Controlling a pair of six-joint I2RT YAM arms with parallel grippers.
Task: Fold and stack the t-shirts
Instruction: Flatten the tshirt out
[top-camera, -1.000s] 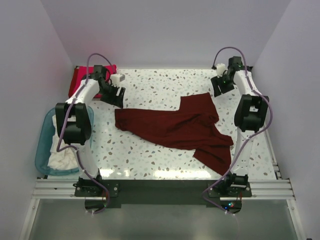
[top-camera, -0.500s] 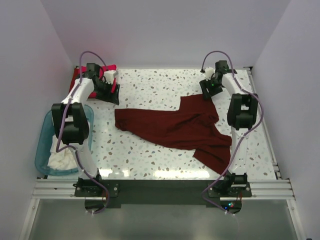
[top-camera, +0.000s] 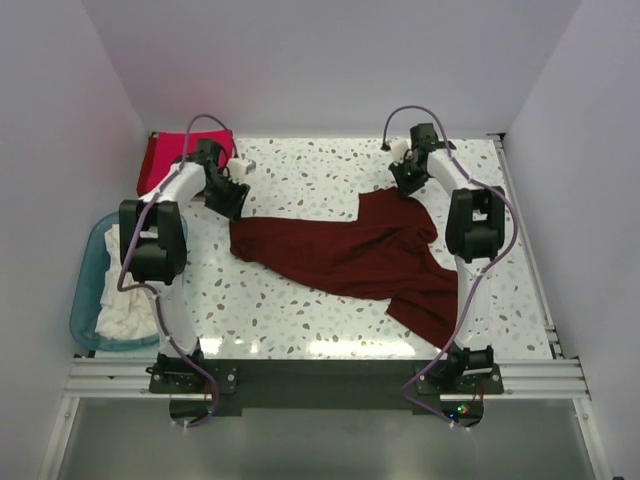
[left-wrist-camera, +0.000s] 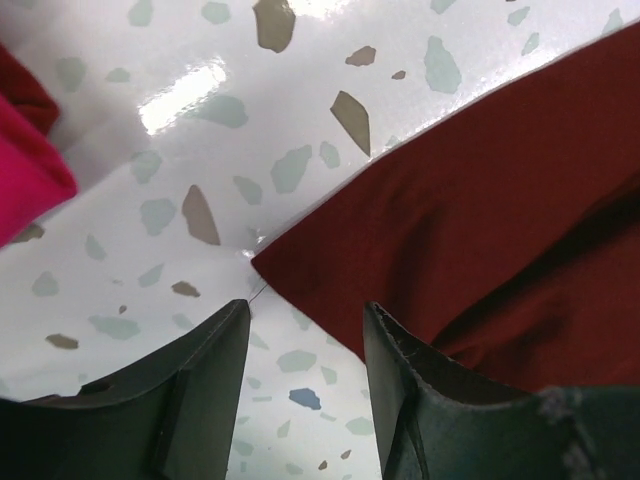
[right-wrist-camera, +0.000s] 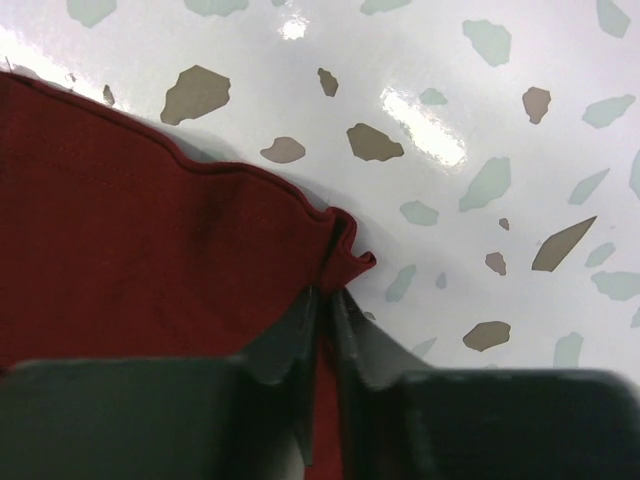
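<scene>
The speckled table (top-camera: 320, 165) carries the maroon t-shirt (top-camera: 350, 255), crumpled from centre toward 4 o'clock. At 8 o'clock the blue tub (top-camera: 85, 285) holds white t-shirts (top-camera: 125, 320). The crimson t-shirt (top-camera: 158, 158) lies at 10 o'clock. The right gripper (right-wrist-camera: 325, 300) pinches the maroon hem, and the left gripper (left-wrist-camera: 305, 320) gapes over its 9 o'clock corner.
</scene>
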